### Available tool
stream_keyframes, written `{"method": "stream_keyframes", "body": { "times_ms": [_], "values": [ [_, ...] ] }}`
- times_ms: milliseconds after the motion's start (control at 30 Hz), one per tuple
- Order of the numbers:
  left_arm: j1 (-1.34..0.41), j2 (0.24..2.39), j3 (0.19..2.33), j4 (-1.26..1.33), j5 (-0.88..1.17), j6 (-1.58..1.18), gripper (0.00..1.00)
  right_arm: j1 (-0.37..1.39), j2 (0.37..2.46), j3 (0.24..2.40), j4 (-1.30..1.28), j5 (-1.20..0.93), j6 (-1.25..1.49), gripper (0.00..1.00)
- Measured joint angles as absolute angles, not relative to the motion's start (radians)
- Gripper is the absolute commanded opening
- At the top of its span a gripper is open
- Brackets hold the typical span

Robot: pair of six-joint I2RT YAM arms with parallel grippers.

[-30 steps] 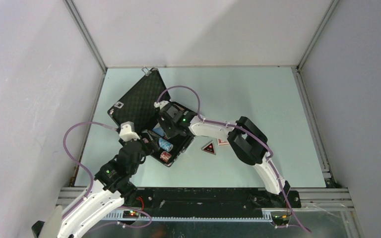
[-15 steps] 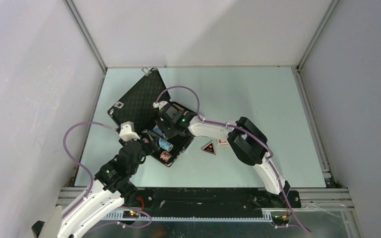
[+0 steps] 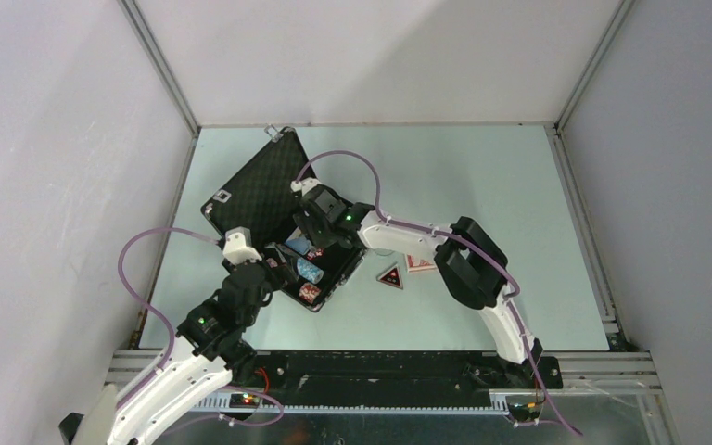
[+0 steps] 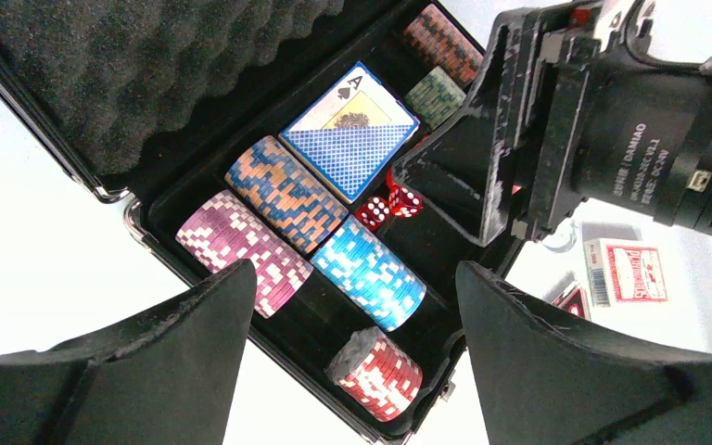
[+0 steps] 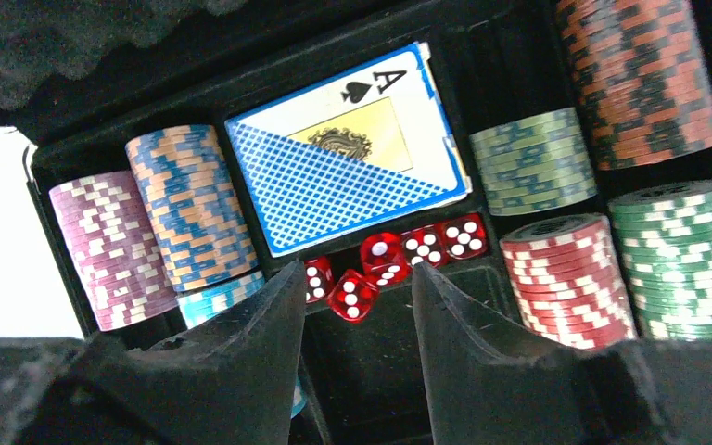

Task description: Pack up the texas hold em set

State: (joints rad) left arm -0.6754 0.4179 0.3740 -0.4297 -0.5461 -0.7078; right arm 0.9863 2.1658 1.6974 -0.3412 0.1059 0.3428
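Observation:
The black briefcase (image 3: 258, 190) lies open at the table's left, its foam lid folded back. Chip stacks (image 5: 190, 209), a blue card deck (image 5: 343, 176) and several red dice (image 5: 385, 260) sit in its tray. My right gripper (image 5: 357, 278) hovers open over the tray, just above the dice, with nothing between its fingers. My left gripper (image 4: 354, 273) stands wide open and empty at the case's near edge, above the light-blue chip stack (image 4: 371, 273) and a red chip stack (image 4: 377, 371). The red card deck (image 3: 419, 263) and the black-red triangle (image 3: 390, 276) lie on the table right of the case.
Grey walls enclose the pale table (image 3: 482, 185) on three sides. The right arm's elbow (image 3: 468, 264) reaches across above the red deck. A metal rail (image 3: 380, 357) runs along the near edge by the arm bases.
My right gripper has opened wider and drawn back a little toward the far side of the case, uncovering more of the red deck. The left arm has not moved.

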Motion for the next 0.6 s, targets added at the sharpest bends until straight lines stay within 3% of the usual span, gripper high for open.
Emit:
{"method": "stream_keyframes", "body": {
  "times_ms": [133, 600],
  "values": [
    [-0.675, 0.418, 0.374, -0.430, -0.546, -0.707, 0.86, 0.978, 2.158, 1.697, -0.342, 0.114, 0.338, 0.31],
    [-0.675, 0.418, 0.374, -0.429, -0.546, -0.707, 0.86, 0.978, 2.135, 1.619, -0.327, 0.086, 0.352, 0.23]
  ]
}}
